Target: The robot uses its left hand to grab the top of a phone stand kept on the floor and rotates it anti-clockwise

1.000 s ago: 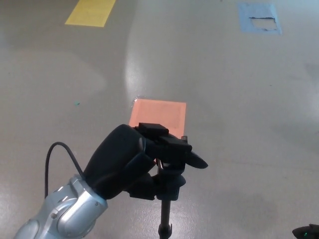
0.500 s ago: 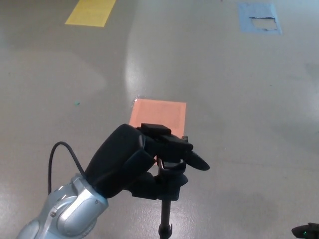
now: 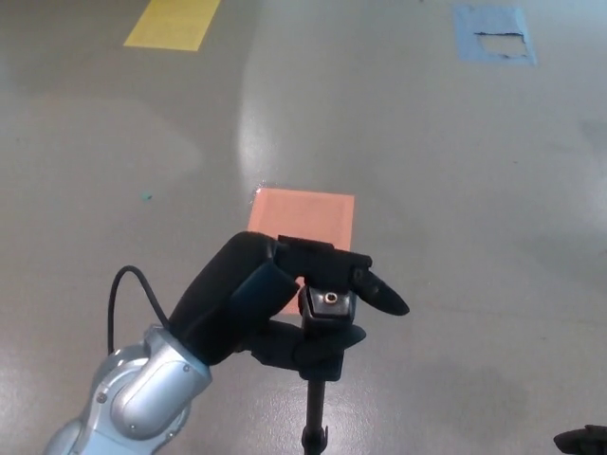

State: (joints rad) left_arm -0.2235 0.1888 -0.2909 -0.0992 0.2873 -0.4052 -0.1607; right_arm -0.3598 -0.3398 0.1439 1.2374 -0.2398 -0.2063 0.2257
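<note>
The stand [image 3: 322, 313] top is gripped by the closed left hand [image 3: 270, 303], above the orange floor patch [image 3: 308, 213].

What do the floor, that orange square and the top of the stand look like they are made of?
The floor looks like sealed concrete or resin: grey, glossy, with a pale glare streak. The orange square seems to be flat matte tape or a sticker. The phone stand top looks like black matte plastic with a small brass-coloured metal screw; the left hand is closed around it.

Black robot hand [image 3: 275, 303], orange floor patch [image 3: 308, 216]
</note>
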